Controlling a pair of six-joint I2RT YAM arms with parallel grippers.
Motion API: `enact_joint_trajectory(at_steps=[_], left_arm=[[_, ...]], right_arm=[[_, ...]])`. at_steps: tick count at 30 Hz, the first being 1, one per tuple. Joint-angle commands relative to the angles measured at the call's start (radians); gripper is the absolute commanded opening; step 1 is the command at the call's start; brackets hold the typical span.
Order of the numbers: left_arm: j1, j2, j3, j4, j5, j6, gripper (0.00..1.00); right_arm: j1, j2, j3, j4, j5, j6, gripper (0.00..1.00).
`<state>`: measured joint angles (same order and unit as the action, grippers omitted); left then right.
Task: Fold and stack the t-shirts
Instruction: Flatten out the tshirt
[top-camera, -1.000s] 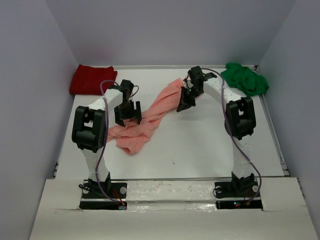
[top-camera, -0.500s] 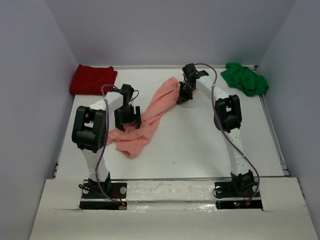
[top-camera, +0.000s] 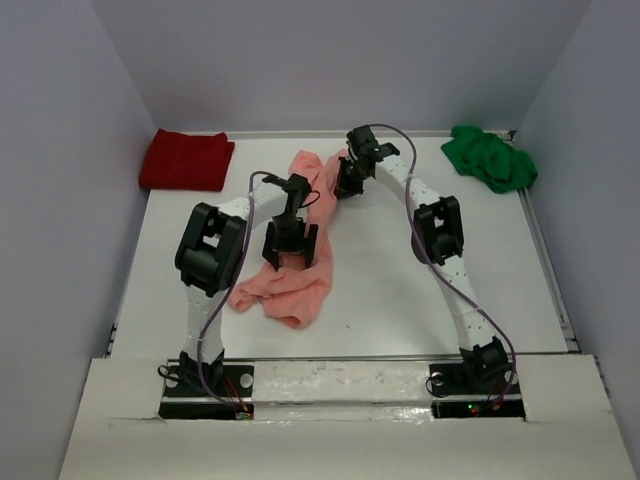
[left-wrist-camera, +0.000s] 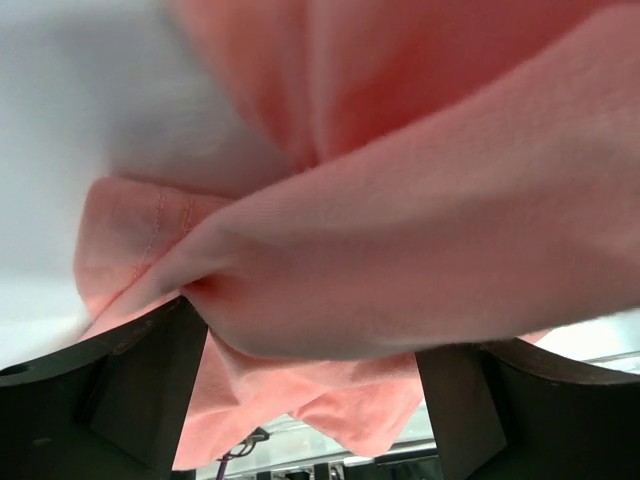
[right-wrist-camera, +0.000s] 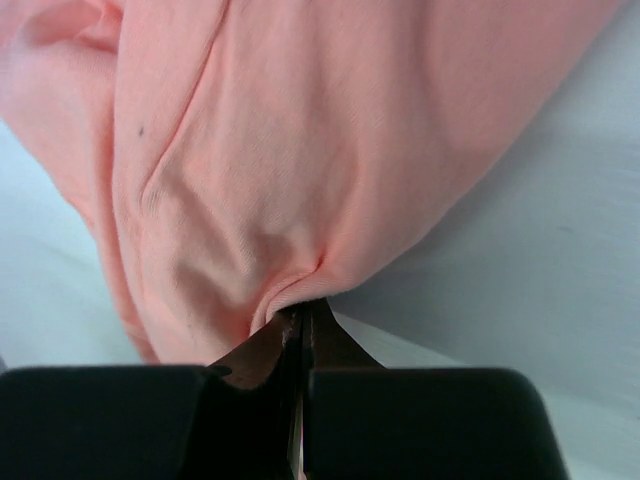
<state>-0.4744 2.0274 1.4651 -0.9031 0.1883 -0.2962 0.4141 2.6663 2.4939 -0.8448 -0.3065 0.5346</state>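
The salmon-pink t-shirt (top-camera: 300, 285) lies as a twisted rope from the far middle of the table to a bunch near the front. My left gripper (top-camera: 290, 245) is on its middle. In the left wrist view the fingers (left-wrist-camera: 150, 380) stand apart with a thick roll of the shirt (left-wrist-camera: 420, 230) lying loosely between them, and cloth hangs below. My right gripper (top-camera: 345, 185) is shut on the shirt's far end, and its tips (right-wrist-camera: 303, 312) pinch a fold of the cloth (right-wrist-camera: 250, 170). The dark red t-shirt (top-camera: 186, 160) lies folded at the far left. The bright green t-shirt (top-camera: 490, 157) is crumpled at the far right.
The white table (top-camera: 420, 290) is walled in by grey panels on three sides. A raised rail runs along the right edge (top-camera: 548, 270). Both arm bases stand on the near ledge (top-camera: 340, 385).
The right gripper has drawn the shirt's far end leftward. The left gripper has moved right and nearer with the shirt's middle. The lower bunch has shifted right.
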Motion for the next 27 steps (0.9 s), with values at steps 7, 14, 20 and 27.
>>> enact_joint_trajectory(at_steps=[7,14,20,27], left_arm=[[-0.115,0.103,0.219,-0.008,0.155,0.02,0.89],[-0.113,0.024,0.264,0.001,0.103,-0.011,0.9],[-0.101,-0.102,0.256,0.032,0.028,-0.035,0.94],[0.011,-0.346,0.137,0.19,-0.024,-0.092,0.97]], right_arm=[[0.057,0.048,0.016,0.135,-0.264,0.107,0.0],[0.017,-0.066,-0.09,0.15,-0.161,0.07,0.0],[-0.014,-0.124,-0.121,0.156,-0.076,0.041,0.09],[-0.089,-0.18,-0.121,0.164,-0.049,0.013,0.42]])
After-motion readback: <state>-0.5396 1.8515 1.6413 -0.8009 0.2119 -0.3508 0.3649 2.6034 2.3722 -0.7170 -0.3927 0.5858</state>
